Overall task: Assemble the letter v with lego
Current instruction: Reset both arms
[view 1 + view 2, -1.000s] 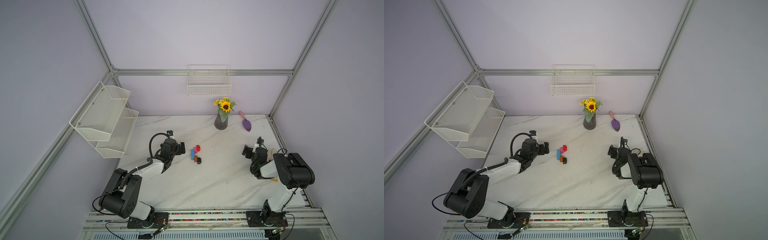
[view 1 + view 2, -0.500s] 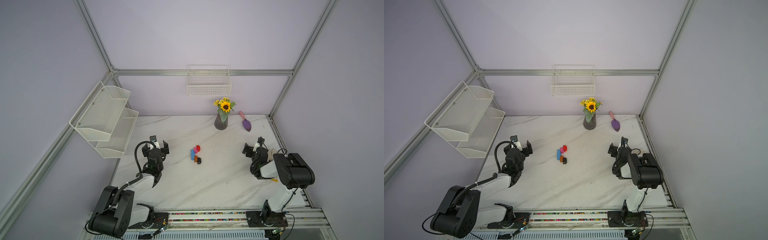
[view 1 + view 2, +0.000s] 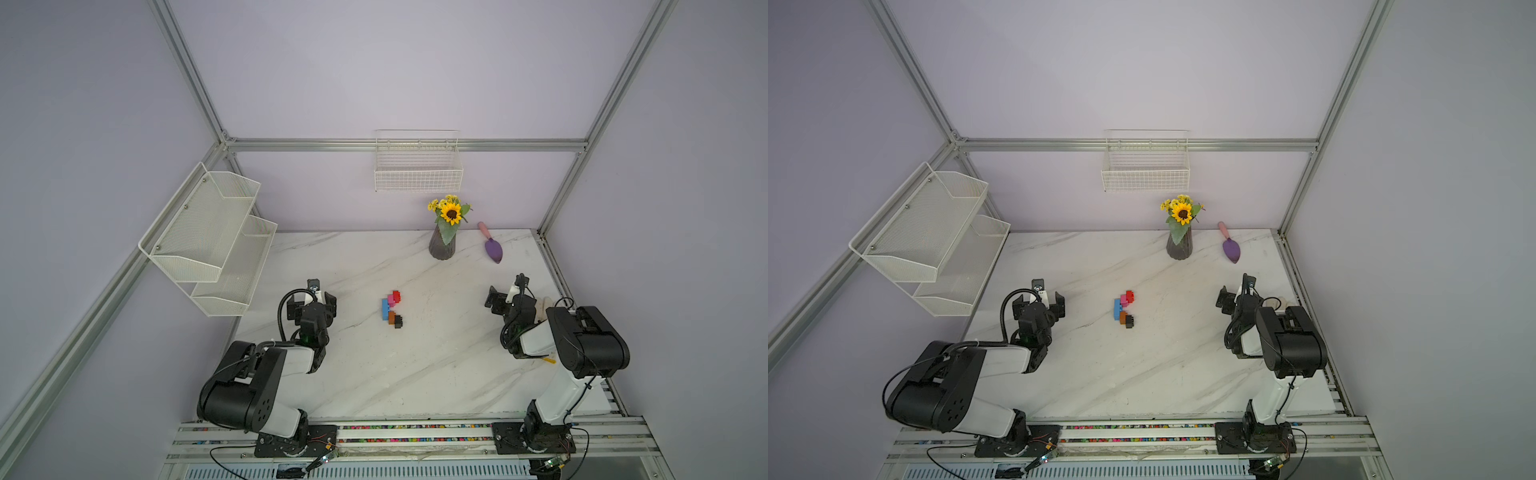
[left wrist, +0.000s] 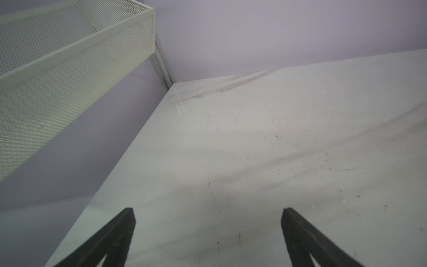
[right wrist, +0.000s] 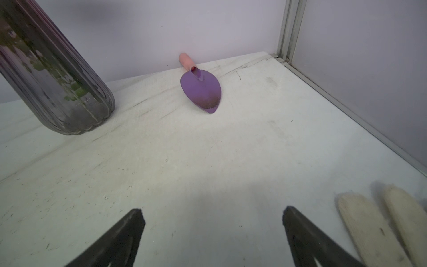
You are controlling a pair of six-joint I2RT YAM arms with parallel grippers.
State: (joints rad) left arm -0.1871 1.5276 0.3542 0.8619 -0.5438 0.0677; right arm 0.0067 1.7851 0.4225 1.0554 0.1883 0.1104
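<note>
The lego [image 3: 390, 309] lies mid-table as one joined, stepped letter v [image 3: 1123, 309]. A light-blue brick [image 3: 385, 309] forms its point at the left. Red [image 3: 396, 295] and pink [image 3: 391, 300] bricks make the far arm, orange-brown [image 3: 391, 317] and black [image 3: 398, 321] the near one. My left gripper [image 3: 312, 301] is open well to the left of the bricks, over bare table [image 4: 208, 211]. My right gripper [image 3: 505, 297] is open far to their right, also holding nothing [image 5: 212, 210]. The bricks are out of both wrist views.
A dark ribbed vase [image 3: 441, 247] with a sunflower and a purple trowel [image 3: 493, 250] stand at the back right. A white mesh shelf [image 3: 208, 241] hangs on the left wall, a wire basket [image 3: 417, 174] on the back wall. Pale cream pieces [image 5: 369, 228] lie beside the right gripper.
My left arm has drawn back from the bricks to the left and folded toward its base. The right arm and the bricks have stayed where they were.
</note>
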